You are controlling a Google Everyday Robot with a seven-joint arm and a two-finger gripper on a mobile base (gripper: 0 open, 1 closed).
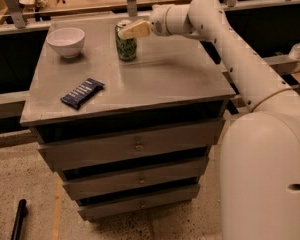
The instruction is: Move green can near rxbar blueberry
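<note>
**Approach to the green can, seen from the front of the desk.** My end effector [126, 32] sits level with the top of the green can [126, 48], reaching in from the right across the far part of the desk [175, 79]. Its tan tip overlaps the can's silver rim and appears to touch it. From this angle I cannot tell whether the end effector is apart, together, or clamped on the can.

The can stands upright at the back of the desk, just right of a white bowl [66, 40]. The arm [225, 39] comes in nearly level, which I judge suits a side grasp high on the can.

The rxbar blueberry [82, 92] lies flat and angled near the front left edge, well apart from the can. The bare surface beside it leaves room to set the can down. I judge the move itself not yet begun.
</note>
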